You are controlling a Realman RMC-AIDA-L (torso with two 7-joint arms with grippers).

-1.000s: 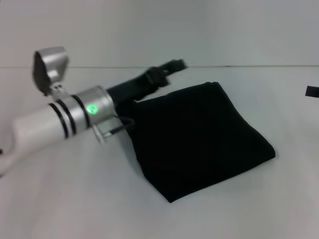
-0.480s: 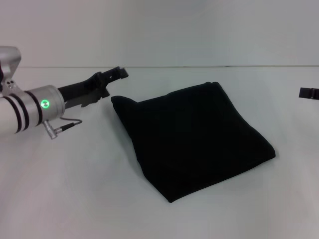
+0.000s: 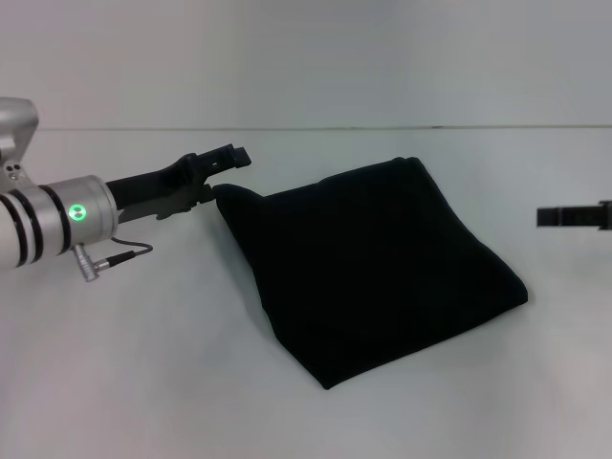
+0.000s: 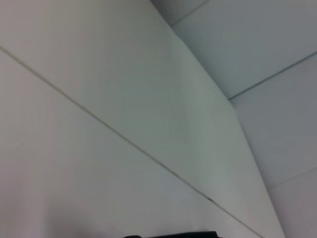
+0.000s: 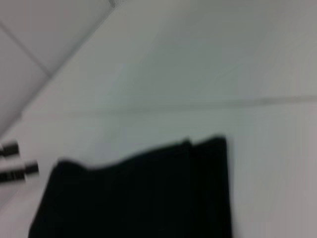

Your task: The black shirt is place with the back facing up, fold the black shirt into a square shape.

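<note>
A: Head view status?
B: The black shirt [image 3: 368,263] lies folded at worktop [image 3: 143,382] centre. Left gripper [image 3: 229,157] at 10 o'clock, beside its corner; right gripper [image 3: 564,217] at 3 o'clock, apart. The left one is open; whether the right one is closed cannot be determined.
A: Wrist views?
B: Left: shirt edge only. Right: shirt, 6 o'clock.

Folded black shirt [image 3: 373,263] on white table [image 3: 143,382]

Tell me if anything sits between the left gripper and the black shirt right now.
Nothing visible does. The left gripper is right by the black shirt at its far left corner, with only bare white table around them. The right gripper is off to the shirt's right.
</note>
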